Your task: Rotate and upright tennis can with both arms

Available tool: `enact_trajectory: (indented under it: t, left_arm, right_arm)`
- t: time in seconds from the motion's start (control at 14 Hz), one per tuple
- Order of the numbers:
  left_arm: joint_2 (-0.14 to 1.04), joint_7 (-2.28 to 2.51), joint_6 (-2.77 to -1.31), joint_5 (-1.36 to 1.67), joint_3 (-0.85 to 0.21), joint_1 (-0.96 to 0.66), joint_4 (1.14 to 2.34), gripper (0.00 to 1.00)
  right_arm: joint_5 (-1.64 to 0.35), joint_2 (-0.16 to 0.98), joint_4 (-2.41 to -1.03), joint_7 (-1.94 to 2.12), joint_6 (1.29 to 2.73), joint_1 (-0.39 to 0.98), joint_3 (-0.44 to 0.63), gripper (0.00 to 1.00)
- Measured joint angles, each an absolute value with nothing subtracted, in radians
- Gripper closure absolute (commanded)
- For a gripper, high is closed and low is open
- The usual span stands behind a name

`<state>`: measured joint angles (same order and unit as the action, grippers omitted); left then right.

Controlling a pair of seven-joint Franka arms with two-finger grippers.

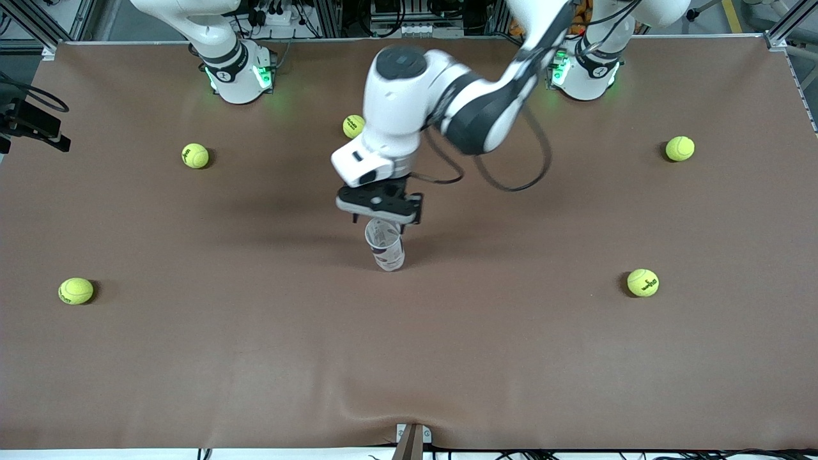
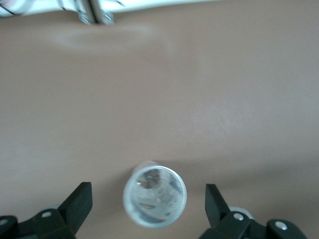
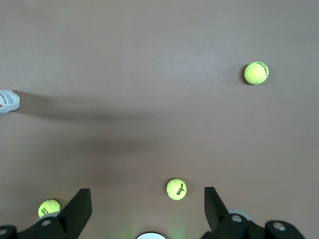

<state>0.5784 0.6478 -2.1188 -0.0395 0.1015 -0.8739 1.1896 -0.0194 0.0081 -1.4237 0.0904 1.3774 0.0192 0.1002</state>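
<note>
I have the tennis can (image 1: 385,245) standing upright near the middle of the brown table covering (image 1: 255,358), its open mouth facing up. The left gripper (image 1: 381,211) hangs directly over it; through the left wrist view I see the can's rim (image 2: 154,197) between the two black fingers (image 2: 79,204), which stand spread wide with a clear gap on each side, so the can is released.

The right arm waits back by its base (image 1: 238,75); its gripper is out of the front view, but the right wrist view shows its fingers (image 3: 82,206) parted over the covering, grasping nothing.

Taking the can as the clock's centre in the front view, tennis balls lie at about 12 (image 1: 353,126), 10 (image 1: 195,155), 8 (image 1: 76,291), 2 (image 1: 680,148) and 4 (image 1: 643,282) o'clock. The covering is matte brown with a slight ripple near its front edge (image 1: 383,399). Aluminium framing (image 1: 786,25) and cables (image 1: 409,13) run past the bases.
</note>
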Motion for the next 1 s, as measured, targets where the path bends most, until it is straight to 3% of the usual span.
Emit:
enact_trajectory:
  t: [0.43,1.0]
  left_arm:
    - [0.329,0.635,-1.89,-0.039,0.12,-0.698,1.201,0.0]
    - [0.185,0.537,-1.605,-0.039,0.122,-0.47,1.228,0.0]
  right_arm:
    - [-0.019,0.008,-1.424,0.09,1.377,0.019,0.101,0.0]
    - [-0.019,0.008,-1.424,0.091,1.377,0.019,0.101,0.0]
